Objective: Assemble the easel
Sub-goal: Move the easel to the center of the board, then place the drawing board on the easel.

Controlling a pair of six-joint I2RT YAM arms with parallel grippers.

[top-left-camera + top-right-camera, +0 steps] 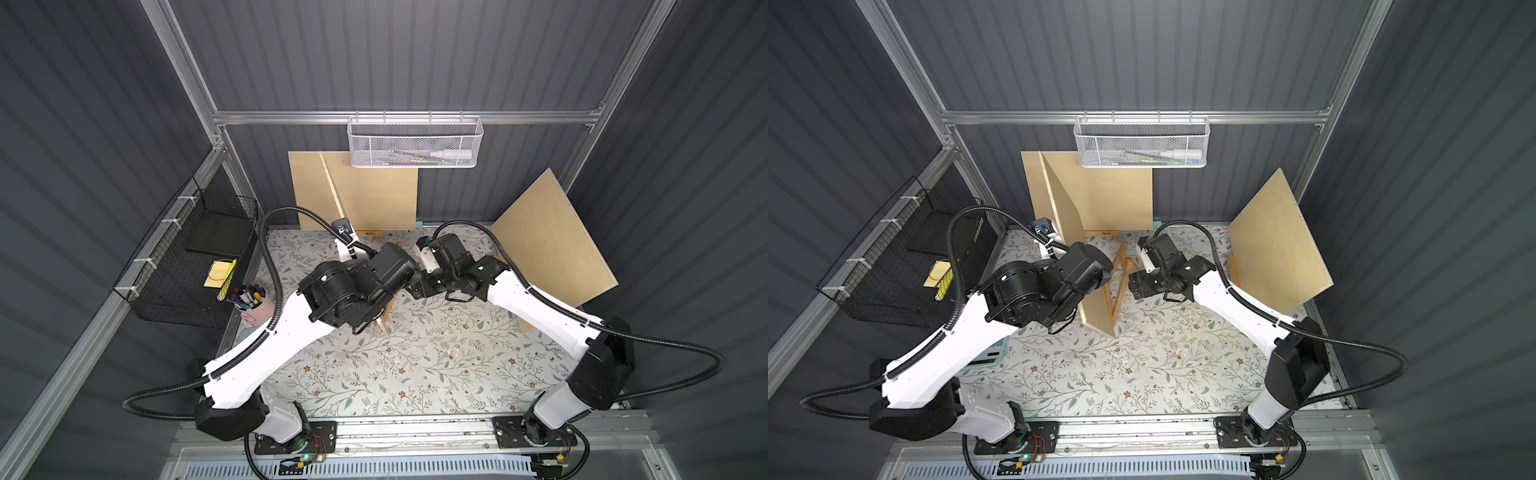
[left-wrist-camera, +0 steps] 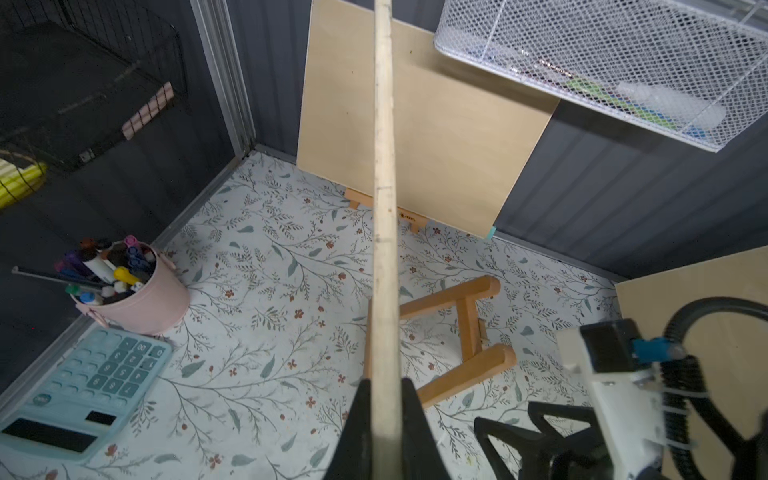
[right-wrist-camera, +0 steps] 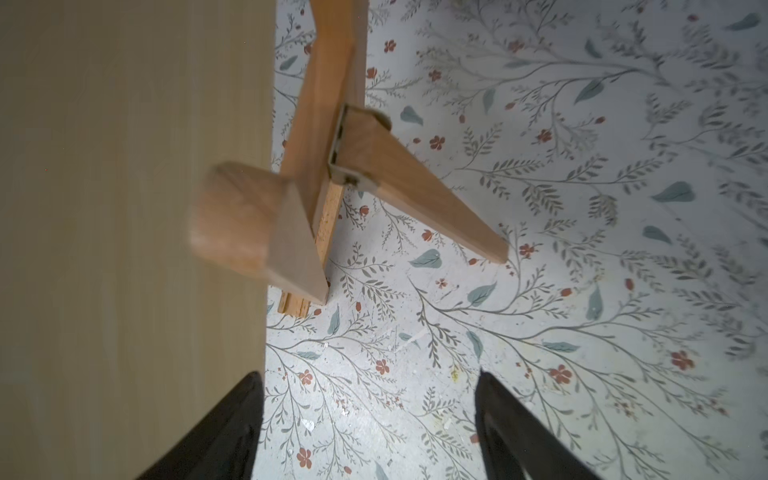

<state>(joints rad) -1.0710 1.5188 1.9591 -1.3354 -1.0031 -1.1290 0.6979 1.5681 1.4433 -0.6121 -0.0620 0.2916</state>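
Easel frame (image 2: 453,297): I see orange wood, standing near table centre, rear leg spread.
Plywood panel (image 1: 1067,220): upright on edge, just beside the frame's 9 o'clock.

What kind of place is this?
Probably a pretend art corner in a robot test booth: a wooden easel, a plywood board, a pink cup of markers, all inside grey panel walls.

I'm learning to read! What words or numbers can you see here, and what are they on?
No text here can be read for sure.
Light blue plastic calculator: key numbers too blurred.
Wooden ledge under the back plywood board: small dark mark, too small.
Markers in the pink metal cup: labels too small.
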